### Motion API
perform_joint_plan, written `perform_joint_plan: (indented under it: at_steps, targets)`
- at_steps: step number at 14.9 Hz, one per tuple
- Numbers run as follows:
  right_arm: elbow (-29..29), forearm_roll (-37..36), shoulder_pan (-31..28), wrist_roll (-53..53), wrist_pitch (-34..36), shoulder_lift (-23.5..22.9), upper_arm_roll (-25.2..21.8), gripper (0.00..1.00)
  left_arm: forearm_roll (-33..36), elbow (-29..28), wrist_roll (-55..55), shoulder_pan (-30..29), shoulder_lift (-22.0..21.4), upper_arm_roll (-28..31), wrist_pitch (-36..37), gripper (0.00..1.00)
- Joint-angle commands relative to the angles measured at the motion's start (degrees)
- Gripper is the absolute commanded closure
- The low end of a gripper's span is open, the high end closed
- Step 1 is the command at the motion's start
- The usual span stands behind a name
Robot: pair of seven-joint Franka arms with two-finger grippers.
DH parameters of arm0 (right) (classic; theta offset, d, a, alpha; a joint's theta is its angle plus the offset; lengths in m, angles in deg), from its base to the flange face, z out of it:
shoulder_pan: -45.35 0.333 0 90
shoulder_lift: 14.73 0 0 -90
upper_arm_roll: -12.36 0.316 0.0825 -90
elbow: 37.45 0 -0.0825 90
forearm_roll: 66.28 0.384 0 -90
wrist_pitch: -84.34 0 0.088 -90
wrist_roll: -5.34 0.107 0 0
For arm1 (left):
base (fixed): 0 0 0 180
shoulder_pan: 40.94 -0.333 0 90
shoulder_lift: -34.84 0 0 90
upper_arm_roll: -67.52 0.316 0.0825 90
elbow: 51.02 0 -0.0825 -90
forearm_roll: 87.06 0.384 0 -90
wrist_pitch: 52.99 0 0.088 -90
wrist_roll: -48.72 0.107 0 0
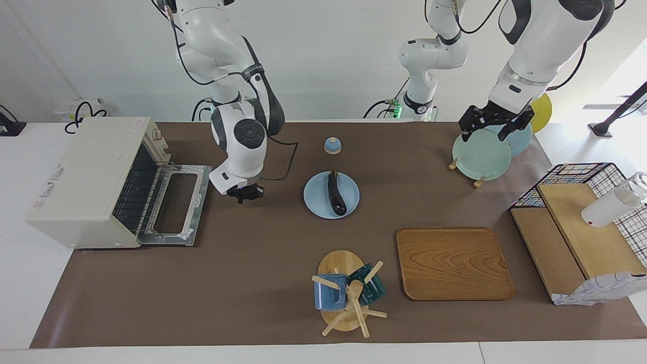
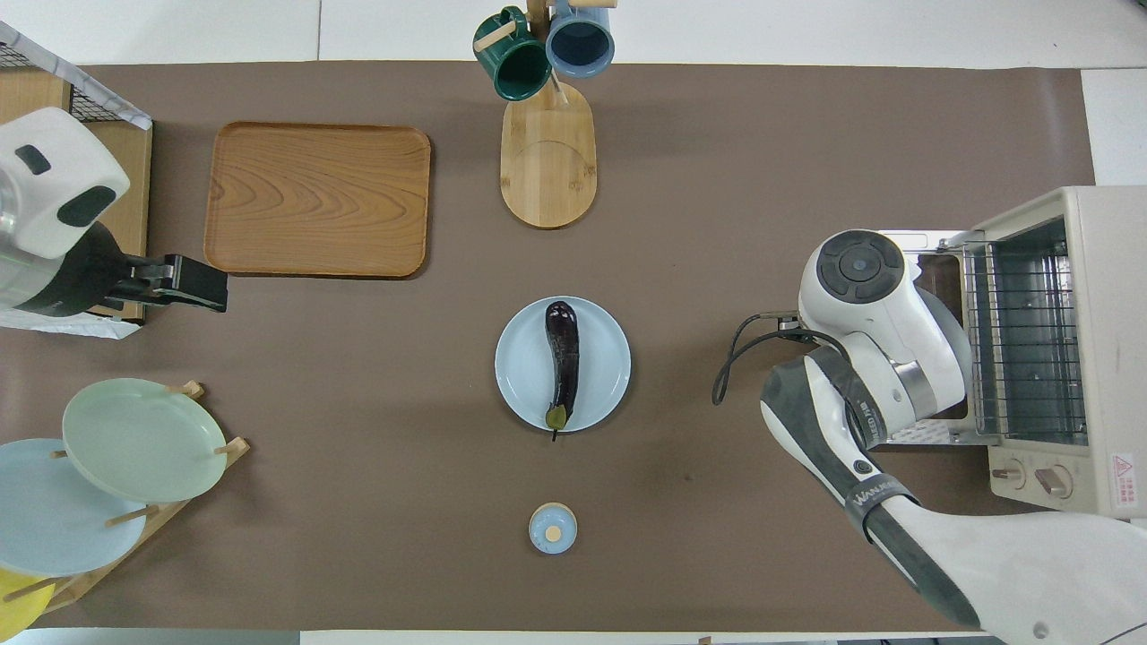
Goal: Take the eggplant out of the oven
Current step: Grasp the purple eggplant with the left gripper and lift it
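Observation:
The dark purple eggplant (image 1: 334, 194) (image 2: 563, 360) lies on a light blue plate (image 1: 314, 196) (image 2: 518, 387) in the middle of the mat, its green stem end toward the robots. The cream oven (image 1: 86, 177) (image 2: 1089, 269) stands at the right arm's end of the table with its door (image 1: 177, 205) folded down flat, and its wire rack is bare. My right gripper (image 1: 245, 194) hangs shut and holding nothing over the mat between the oven door and the plate; its own arm hides it in the overhead view. My left gripper (image 1: 495, 124) (image 2: 211, 291) waits open in the air by the plate rack.
A small blue bell (image 1: 332, 145) sits nearer to the robots than the plate. A wooden tray (image 1: 453, 263) and a mug tree (image 1: 349, 293) lie farther out. A plate rack (image 1: 481, 154), a wire basket shelf (image 1: 581, 237) and a white bottle (image 1: 609, 208) fill the left arm's end.

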Motion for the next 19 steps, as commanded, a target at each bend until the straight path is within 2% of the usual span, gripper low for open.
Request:
perform_joint_plan:
  at_steps: [1,5,9,11,14,15,19]
  targets:
    - [2.8,-1.5,-0.9,-1.3,-0.5,2.6,1.1,0.99,0.0,-5.6,-5.2,5.2,-2.1,0.1,-5.9,0.0]
    - [3.3,-1.8,-3.1,-4.8,-0.9,2.7,1.0,0.98,-6.7,-10.0,-9.3,12.7,1.9,0.1,-16.6,0.0]
    - [3.5,-2.2,-4.7,-5.7,-1.1,2.7,1.1,0.95,-7.4,-10.1,-16.0,21.9,13.3,0.2,-30.1,0.0]
    - [3.5,-2.3,-5.2,-7.0,-1.1,2.7,1.1,0.94,-7.4,-10.1,-15.9,22.8,16.7,0.1,-33.5,0.0]
    - [3.2,-3.6,-6.5,-11.4,-1.1,2.7,1.1,0.94,-7.4,-10.1,-17.4,27.8,23.2,0.3,-41.3,0.0]
    - [2.0,-3.7,-7.4,-13.5,-0.5,2.7,1.1,0.94,-7.4,-10.1,-17.5,28.1,24.4,0.3,-42.7,0.0]
    - [-3.2,-3.2,-10.5,-22.1,4.3,4.4,1.2,0.94,-7.4,-10.9,-17.3,28.2,24.6,0.3,-42.9,0.0]
